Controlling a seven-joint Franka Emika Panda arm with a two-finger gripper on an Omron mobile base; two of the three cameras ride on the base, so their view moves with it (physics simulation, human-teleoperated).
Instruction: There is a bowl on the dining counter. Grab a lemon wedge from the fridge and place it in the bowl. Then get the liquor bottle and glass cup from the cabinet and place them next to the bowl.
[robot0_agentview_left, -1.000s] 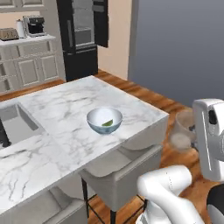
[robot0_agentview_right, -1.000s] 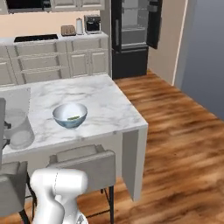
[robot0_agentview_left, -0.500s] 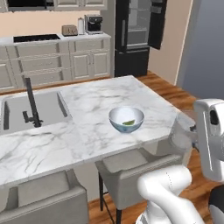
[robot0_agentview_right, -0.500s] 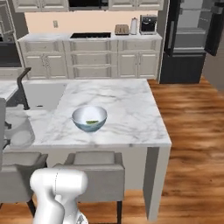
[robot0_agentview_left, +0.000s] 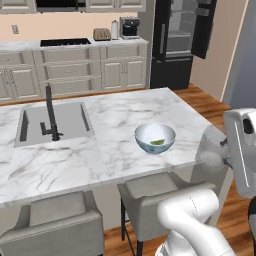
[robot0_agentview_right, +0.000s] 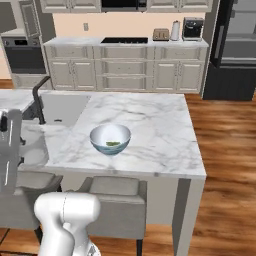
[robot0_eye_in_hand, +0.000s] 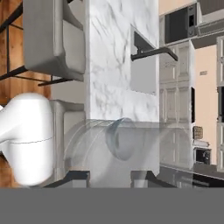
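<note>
Across marble bench (robot0_agentview_left: 100, 150), sink and black faucet (robot0_agentview_left: 49, 112) at far end, stools tucked under near edge. White bowl (robot0_agentview_left: 155, 138) near bench corner, green lemon wedge (robot0_agentview_left: 158, 142) inside, room beside it for more. Gripper (robot0_eye_in_hand: 110, 178) clasps glass cup (robot0_eye_in_hand: 118, 151) off bench, beside corner, likely for carrying. Fingertips in plain view at glass's side; liquor bottle unplaced.

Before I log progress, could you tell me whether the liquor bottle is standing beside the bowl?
No, the bowl with the lemon wedge stands alone on the dining counter.

Grey stools (robot0_agentview_left: 150, 192), toaster (robot0_agentview_right: 160, 34), coffee machine (robot0_agentview_right: 192, 28).
</note>
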